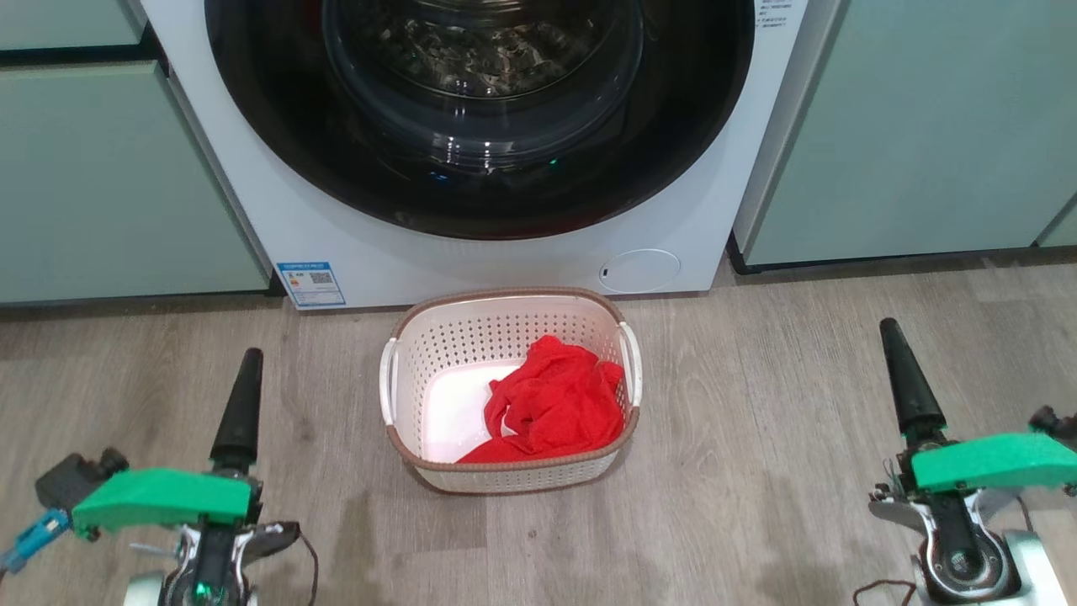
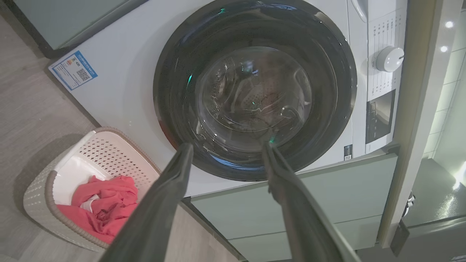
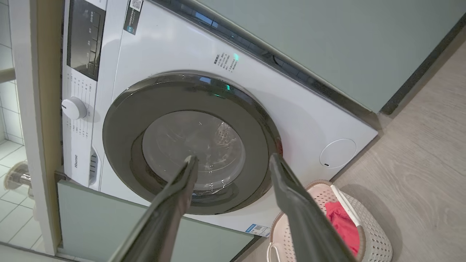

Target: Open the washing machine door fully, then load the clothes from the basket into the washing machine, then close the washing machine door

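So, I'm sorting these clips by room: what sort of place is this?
Probably a home laundry corner: a white front-loading washing machine built in between pale green cabinets, with a basket of red clothes on the wood-look floor before it.

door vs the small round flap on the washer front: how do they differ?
Size: the washing machine door is large and spans most of the front; the flap is small.
Look: the door has a wide glossy black rim around clear glass; the flap is plain white, matching the washing machine.
Place: the door sits high and central; the flap sits low, to the robot's right, just behind the basket.
Shared: both are round and look shut.
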Controlling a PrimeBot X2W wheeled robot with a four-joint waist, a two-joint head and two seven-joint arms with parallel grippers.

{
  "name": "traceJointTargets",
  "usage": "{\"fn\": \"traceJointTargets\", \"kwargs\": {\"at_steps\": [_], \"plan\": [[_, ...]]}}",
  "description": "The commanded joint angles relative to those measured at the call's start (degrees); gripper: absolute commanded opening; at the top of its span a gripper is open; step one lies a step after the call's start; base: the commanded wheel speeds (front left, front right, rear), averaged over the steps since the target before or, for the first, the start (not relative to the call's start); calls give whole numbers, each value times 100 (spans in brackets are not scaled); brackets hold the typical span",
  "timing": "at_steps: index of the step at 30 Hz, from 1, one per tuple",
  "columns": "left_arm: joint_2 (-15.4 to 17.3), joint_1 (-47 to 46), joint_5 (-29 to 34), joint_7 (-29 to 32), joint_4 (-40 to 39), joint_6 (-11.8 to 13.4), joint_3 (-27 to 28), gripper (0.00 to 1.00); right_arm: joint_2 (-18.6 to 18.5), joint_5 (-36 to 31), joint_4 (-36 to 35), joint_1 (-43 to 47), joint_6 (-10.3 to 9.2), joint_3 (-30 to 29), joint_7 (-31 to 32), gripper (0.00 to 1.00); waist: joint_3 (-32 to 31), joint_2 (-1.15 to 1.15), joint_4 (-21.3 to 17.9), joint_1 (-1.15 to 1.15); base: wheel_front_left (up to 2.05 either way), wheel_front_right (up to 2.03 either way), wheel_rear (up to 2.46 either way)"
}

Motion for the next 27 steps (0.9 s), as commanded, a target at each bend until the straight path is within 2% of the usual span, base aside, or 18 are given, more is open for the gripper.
{"fn": "traceJointTargets", "kwargs": {"at_steps": [1, 12, 27], "plan": [[78, -371, 314, -78, -295, -16, 72, 100, -69, -315, -278, -339, 0, 59, -83, 100, -1, 0, 5, 0, 0, 0, 0], [142, -501, 1567, -246, -526, 76, -29, 100, -28, -1337, -521, -412, 0, 131, -109, 100, 33, 0, 4, 0, 0, 0, 0], [382, -586, 3124, -497, -599, 411, -262, 100, -2, -2584, -443, -516, 0, 251, -225, 100, 143, 0, -10, 0, 0, 0, 0]]}}
